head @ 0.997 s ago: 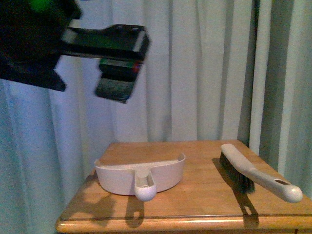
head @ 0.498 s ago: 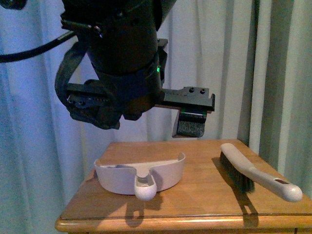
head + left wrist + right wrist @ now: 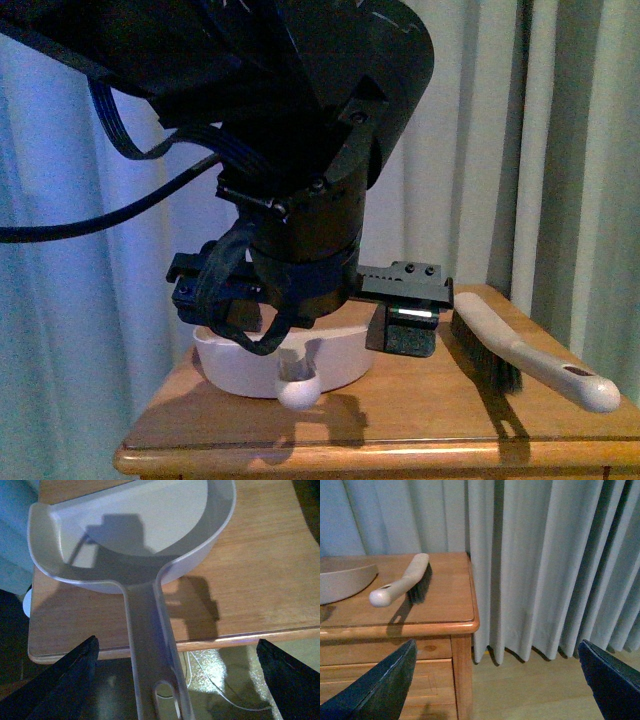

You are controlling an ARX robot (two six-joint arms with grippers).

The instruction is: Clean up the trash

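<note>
Left gripper (image 3: 177,677): spread wide, fingers either side of dustpan (image 3: 135,525) handle overhanging worktop (image 3: 260,580) edge.
Right gripper (image 3: 495,680): spread, empty; brush (image 3: 402,582) ahead.
Trash: not visible in any view.
Risk: off-centre closure tipping dustpan off edge.

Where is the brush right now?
Front view: the brush lies flat on the table's right part, apart from the dustpan to its left, handle toward the front edge.
</note>
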